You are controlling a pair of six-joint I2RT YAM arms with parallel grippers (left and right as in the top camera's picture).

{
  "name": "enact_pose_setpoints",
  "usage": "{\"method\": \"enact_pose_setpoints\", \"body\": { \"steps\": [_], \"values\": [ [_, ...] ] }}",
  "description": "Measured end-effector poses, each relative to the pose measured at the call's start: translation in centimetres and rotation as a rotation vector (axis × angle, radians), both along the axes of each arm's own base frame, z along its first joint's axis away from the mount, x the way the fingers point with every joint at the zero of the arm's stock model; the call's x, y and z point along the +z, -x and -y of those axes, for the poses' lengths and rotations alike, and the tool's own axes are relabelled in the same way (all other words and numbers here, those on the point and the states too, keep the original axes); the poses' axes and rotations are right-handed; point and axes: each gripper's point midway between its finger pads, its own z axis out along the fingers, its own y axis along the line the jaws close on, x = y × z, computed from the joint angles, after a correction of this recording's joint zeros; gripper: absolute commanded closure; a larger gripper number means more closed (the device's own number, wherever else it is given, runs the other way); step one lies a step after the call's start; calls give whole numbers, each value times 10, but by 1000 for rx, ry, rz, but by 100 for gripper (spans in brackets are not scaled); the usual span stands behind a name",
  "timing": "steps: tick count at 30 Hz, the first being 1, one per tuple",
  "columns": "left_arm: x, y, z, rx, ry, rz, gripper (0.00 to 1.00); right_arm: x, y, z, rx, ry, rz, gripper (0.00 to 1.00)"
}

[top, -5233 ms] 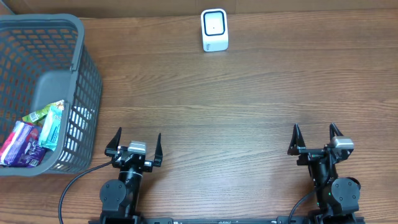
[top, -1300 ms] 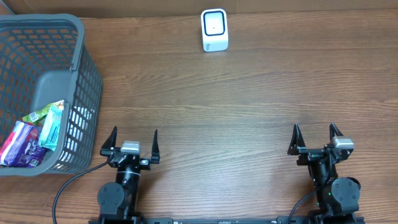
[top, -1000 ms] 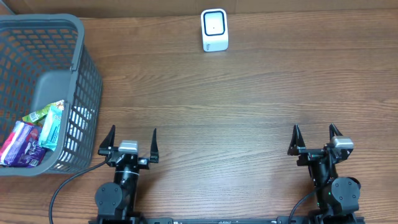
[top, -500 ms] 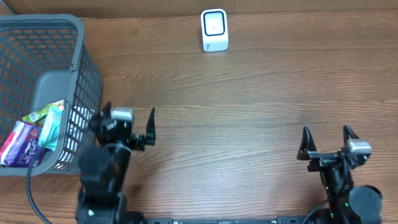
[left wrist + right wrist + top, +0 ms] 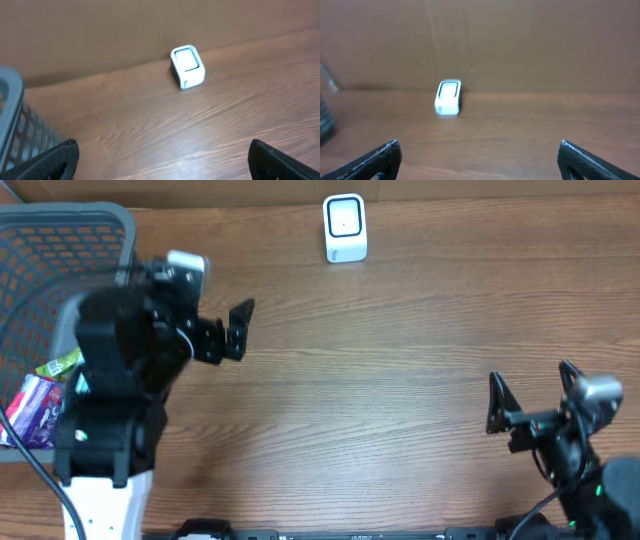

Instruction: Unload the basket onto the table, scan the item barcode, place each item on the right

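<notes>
Above the wooden table (image 5: pixel 400 380), left hand (image 5: pixel 161 152) spread wide, holding nothing; right hand (image 5: pixel 530 375) likewise spread, empty.

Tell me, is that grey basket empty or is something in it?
Not empty: the basket holds snack packets, purple and green ones showing at its near end.

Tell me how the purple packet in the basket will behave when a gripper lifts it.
The purple packet looks like thin glossy wrapping, so it is probably light and will flex rather than stay stiff. The shiny film may slip in a grip. It lies beside a green packet low in the basket, so a lift might drag that along.
</notes>
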Motion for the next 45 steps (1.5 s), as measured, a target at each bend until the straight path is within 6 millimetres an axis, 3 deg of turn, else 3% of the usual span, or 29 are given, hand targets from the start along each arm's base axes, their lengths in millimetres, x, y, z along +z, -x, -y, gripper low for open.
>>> {"method": "enact_pose_setpoints", "body": {
  "steps": [4, 10, 14, 17, 20, 25, 29, 31, 34, 41, 45],
  "values": [
    [13, -8, 3, -11, 8, 17, 1, 11, -12, -13, 64, 5, -177, 0],
    [-11, -1, 11, -40, 54, -103, 0, 13, -27, -30, 136, 2, -477, 0],
    [-18, -4, 13, -52, 62, -130, 0, 3, -47, -37, 153, 1, -634, 0],
    [-26, -12, 4, -20, 80, -182, 2, -16, -61, -47, 189, -18, -722, 0],
    [-23, -25, -28, 78, 106, -238, 3, -30, -69, -55, 223, -39, -784, 0],
    [-6, -39, -125, 353, 151, -280, 4, -35, -75, -61, 249, -56, -799, 0],
    [-12, -32, -189, 558, 112, -317, 8, -33, -75, -62, 257, -61, -793, 0],
    [-22, -26, -209, 635, 78, -357, 17, -33, -75, -63, 259, -63, -793, 0],
    [-44, -16, -231, 730, 41, -452, 16, -32, -76, -63, 262, -64, -786, 0],
    [-100, -20, -274, 918, 31, -616, 14, -32, -76, -63, 264, -63, -783, 0],
    [-118, -17, -291, 995, 52, -661, 13, -31, -77, -64, 264, -63, -778, 0]
  ]
}}
